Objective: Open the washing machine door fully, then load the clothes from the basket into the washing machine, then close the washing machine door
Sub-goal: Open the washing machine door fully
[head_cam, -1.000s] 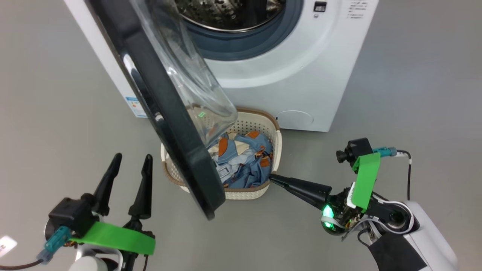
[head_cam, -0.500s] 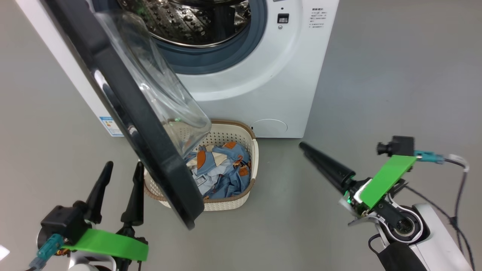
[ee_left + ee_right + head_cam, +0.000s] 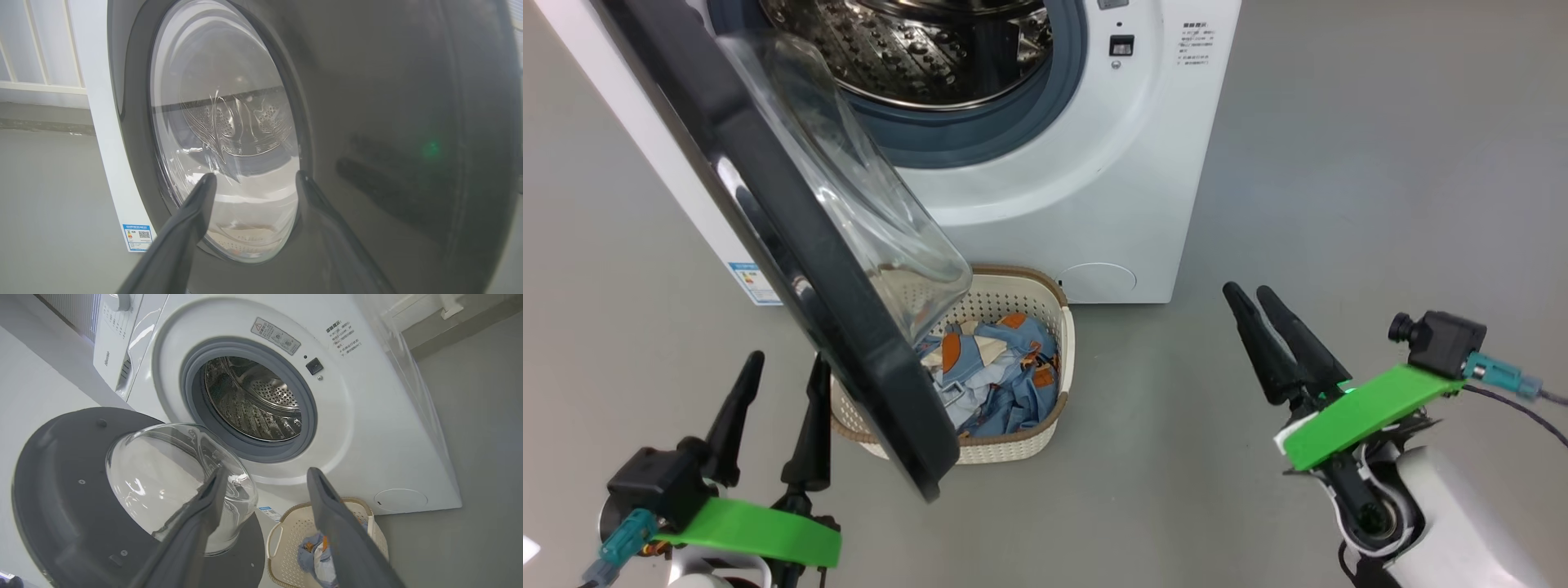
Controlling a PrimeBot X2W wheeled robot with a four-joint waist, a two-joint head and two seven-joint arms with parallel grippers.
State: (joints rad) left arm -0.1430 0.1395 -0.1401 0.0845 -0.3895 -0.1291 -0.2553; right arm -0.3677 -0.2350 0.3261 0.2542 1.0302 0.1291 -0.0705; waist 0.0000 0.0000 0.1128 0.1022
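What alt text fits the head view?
A big white front-loading washing machine stands with its round glossy black door swung open, the door's edge overlapping a small cream perforated plastic basket of light blue bear-print clothes. The left claw at lower left and right claw at lower right are both open, holding nothing.

The basket [image 3: 1013, 445], clothes [image 3: 1001, 384] inside, sits before the washing machine [image 3: 1094, 188], between my left gripper [image 3: 788, 358] and my right gripper [image 3: 1245, 288].

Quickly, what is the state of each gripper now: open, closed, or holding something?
Left gripper: open, holding nothing.
Right gripper: open, holding nothing.
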